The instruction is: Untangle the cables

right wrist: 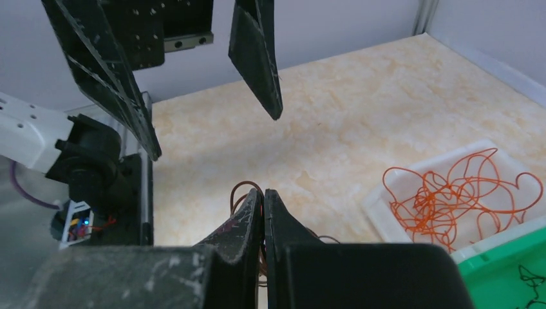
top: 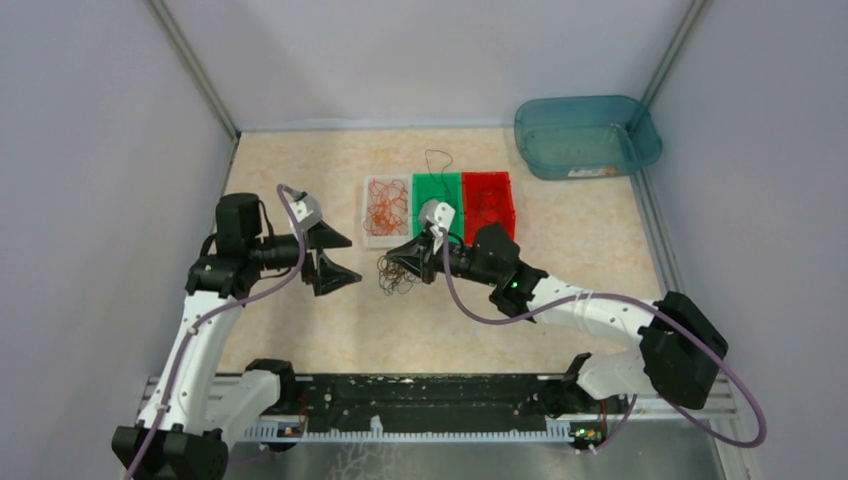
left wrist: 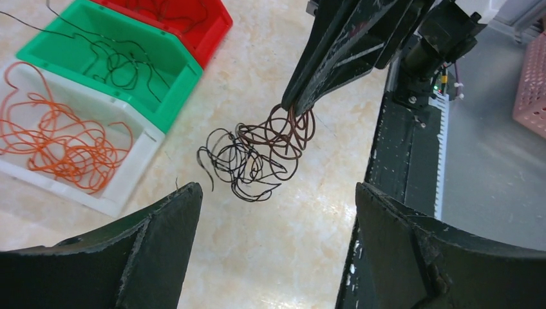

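Near the green bin (left wrist: 182,64), right gripper (left wrist: 291,108) pinches light, springy cables (left wrist: 254,158); stray loops suit the gaping, empty left gripper (top: 352,261).

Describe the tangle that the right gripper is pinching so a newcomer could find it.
A white bin, green bin and red bin stand in a row. On the white one's near side is a dark brown-black tangle, its top pinched in the shut right gripper. It is the only clump outside a bin.

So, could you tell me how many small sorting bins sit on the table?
3, side by side: white bin left, green bin middle, red bin right. None seem hidden.
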Tool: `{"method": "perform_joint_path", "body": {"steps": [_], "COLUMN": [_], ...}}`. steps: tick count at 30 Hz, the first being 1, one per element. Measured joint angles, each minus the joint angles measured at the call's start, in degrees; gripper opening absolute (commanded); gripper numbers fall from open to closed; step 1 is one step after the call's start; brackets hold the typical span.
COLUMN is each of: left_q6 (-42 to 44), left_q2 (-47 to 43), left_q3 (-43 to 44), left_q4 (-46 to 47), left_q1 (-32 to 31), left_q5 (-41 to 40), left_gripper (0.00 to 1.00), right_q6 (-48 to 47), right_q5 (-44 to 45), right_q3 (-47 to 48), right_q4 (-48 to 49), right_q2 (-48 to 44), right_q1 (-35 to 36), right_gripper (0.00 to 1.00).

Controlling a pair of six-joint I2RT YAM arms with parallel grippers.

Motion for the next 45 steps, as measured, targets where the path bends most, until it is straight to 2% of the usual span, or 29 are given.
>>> {"method": "perform_joint_path", "body": {"steps": [4,12,14,20,24,26,31,35,41,43,45], "left_q6": [0.46,1.18,1.03,0.28,1.03,1.46,2.29,3.67,7.67,8.83,9.60], "left_q2": [1.31,3.72,4.57,5.81,5.79,5.79,5.35,4.76,2.45,1.57,1.09], "left_q3": [-1.33,-1.51,-1.55,-1.55,-1.55,-1.55,-1.49,0.09,4.74,5.75,6.43], "left_q4": [-0.33,-0.17,-0.17,-0.26,-0.94,-1.36,-1.73,-2.51,-4.09,-4.57,-4.76], "left_q1": [-1.18,-3.34,-3.96,-4.48,-4.66,-4.70,-4.83,-4.83,-4.83,-4.83,-4.83], "left_q5": [1.18,1.53,1.62,2.51,3.10,3.06,2.32,-0.90,-4.26,-4.92,-5.29], "left_gripper": [0.84,0.63,0.55,0.16,0.00,0.00,0.00,0.00,0.00,0.00,0.00], "right_q6": [6.56,13.14,13.79,14.10,14.10,14.14,14.32,14.29,14.93,14.88,14.67], "right_q5": [-0.81,-1.09,-1.14,-0.68,0.35,0.63,0.92,2.14,4.35,5.40,5.84], "right_q3": [-1.79,-2.38,-2.38,-2.38,-2.38,-2.38,-2.38,-4.61,-13.79,-15.52,-16.41], "right_q4": [8.46,17.20,18.05,18.25,18.47,18.45,18.23,18.25,18.78,18.01,17.44], "right_q2": [1.44,5.03,5.95,7.37,7.37,7.37,7.37,6.49,3.72,2.97,2.03], "right_q1": [0.02,0.72,1.44,3.52,3.65,3.67,3.74,3.37,1.18,0.90,0.76], "right_gripper": [0.00,0.00,0.00,0.00,0.00,0.00,0.11,0.10,0.08,0.17,0.38]}}
